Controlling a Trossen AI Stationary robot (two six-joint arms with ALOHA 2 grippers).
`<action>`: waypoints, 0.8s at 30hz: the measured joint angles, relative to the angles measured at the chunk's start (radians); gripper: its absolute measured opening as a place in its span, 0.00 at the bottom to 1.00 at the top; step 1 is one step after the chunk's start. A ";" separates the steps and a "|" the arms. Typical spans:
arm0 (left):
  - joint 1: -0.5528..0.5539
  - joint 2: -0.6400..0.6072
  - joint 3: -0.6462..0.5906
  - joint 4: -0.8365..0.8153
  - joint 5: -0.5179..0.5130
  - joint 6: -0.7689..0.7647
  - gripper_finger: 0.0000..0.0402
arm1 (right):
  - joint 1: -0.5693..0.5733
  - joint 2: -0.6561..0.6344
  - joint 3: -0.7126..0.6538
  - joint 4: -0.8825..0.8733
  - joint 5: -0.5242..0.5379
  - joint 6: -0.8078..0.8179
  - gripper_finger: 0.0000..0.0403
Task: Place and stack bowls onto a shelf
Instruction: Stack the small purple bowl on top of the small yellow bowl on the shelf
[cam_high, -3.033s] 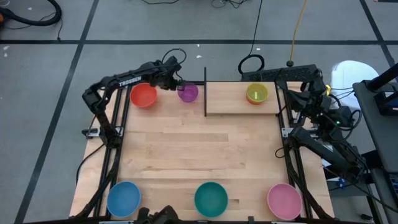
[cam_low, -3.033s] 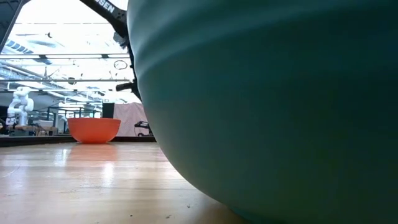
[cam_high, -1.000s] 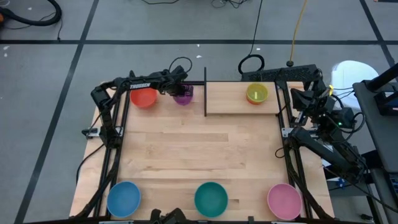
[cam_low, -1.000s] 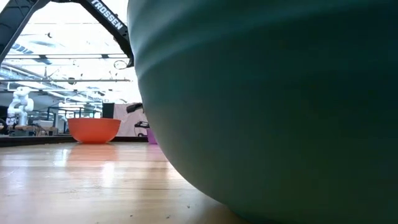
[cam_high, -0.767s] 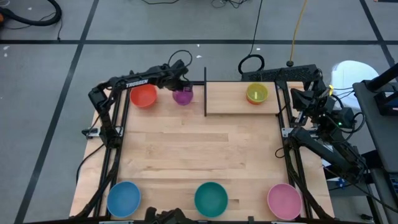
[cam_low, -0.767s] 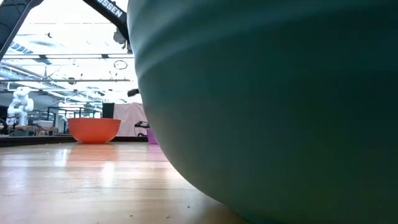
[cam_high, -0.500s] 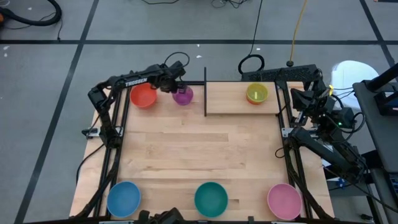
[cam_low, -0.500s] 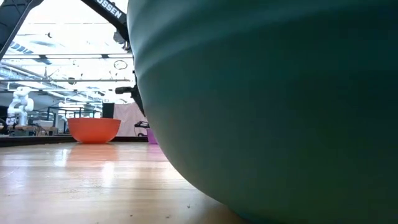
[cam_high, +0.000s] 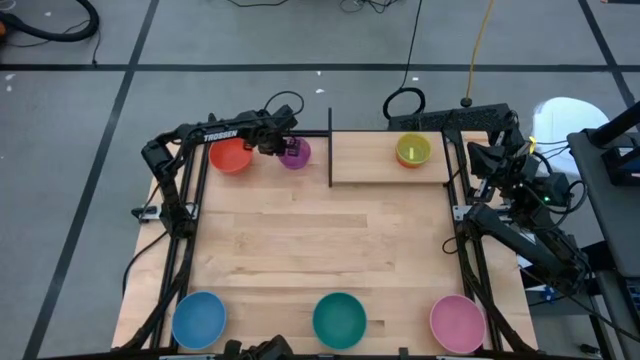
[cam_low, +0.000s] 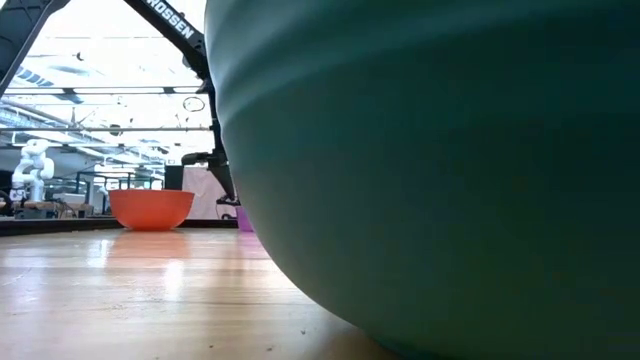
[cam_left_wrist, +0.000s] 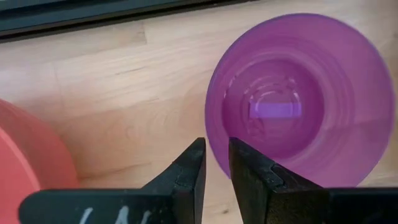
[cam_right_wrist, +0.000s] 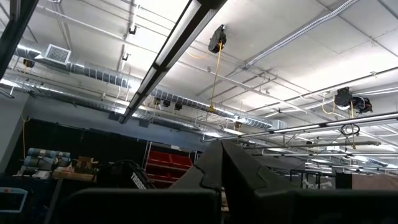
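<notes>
Two arms | left gripper (cam_left_wrist: 214, 163) reached out low, part open at purple bowl (cam_left_wrist: 305, 99) rim | right gripper (cam_right_wrist: 222, 163) folded back, pointing upward, fingers together

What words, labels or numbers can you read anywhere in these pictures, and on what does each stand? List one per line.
"TROSSEN", white letters on the left arm in the high view.
"OSSEN", the part of the same word in frame, on that arm in the low view.
A white mark on the left gripper body in the left wrist view: cut off, unreadable.
The bowls and shelf show no text.
</notes>
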 joint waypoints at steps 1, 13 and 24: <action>0.000 0.000 0.000 0.005 0.000 0.000 0.18 | 0.000 0.000 0.000 0.000 0.000 0.000 0.00; 0.001 0.065 -0.001 0.008 0.001 -0.001 0.18 | 0.000 0.000 0.000 0.000 0.000 0.000 0.00; 0.001 0.104 -0.001 0.094 -0.002 0.124 0.04 | 0.000 0.000 0.000 0.000 0.000 0.000 0.00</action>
